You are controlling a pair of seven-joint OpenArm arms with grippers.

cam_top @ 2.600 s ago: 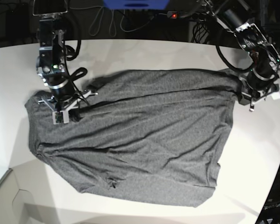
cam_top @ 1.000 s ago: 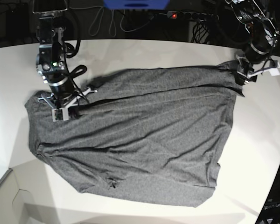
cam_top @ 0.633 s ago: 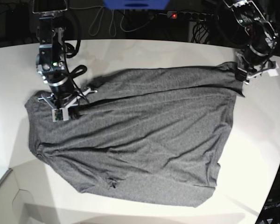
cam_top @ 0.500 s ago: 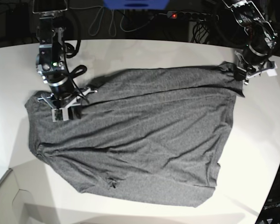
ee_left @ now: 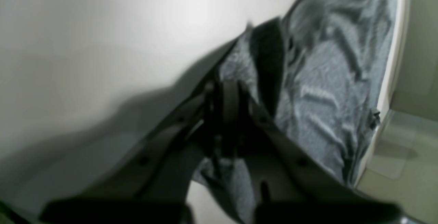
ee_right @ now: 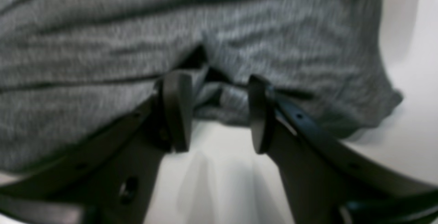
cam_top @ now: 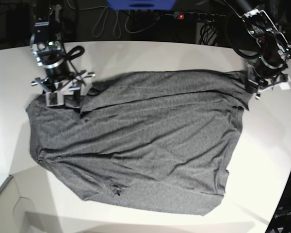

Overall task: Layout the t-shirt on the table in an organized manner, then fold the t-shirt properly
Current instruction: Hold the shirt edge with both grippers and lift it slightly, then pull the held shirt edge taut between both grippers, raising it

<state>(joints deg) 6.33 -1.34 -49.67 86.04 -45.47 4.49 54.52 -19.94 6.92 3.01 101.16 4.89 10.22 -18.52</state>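
Overhead, the t-shirt [cam_top: 140, 141] lies spread across most of the white surface [cam_top: 150, 56], wrinkled, w/ one corner reaching toward each arm. Base view gives the whole layout but not the jaw detail: left gripper [cam_top: 252, 88] sits at the shirt's far corner on that view's right, right gripper [cam_top: 63, 99] at the far corner on its left, near a bunched edge.

Left wrist cam fills that in: left gripper [ee_left: 224, 94] has its jaws pressed together w/ a fold of grey knit pinched between them, fabric trailing away to the surface edge; floor visible beyond. Blurry, but cloth clearly runs into the closed jaws.

Right wrist cam shows what base can't: right gripper [ee_right: 219, 114] w/ jaws apart, a clear gap between the two dark fingers [ee_right: 176, 111], nothing gripped. Shirt's hem edge [ee_right: 219, 104] lies just past the fingertips, bare white surface under the gap. Whether the tips touch cloth, can't tell — pic is soft.

Cables and a lit power strip [cam_top: 184, 15] sit in the dark behind the surface, seen only from base.
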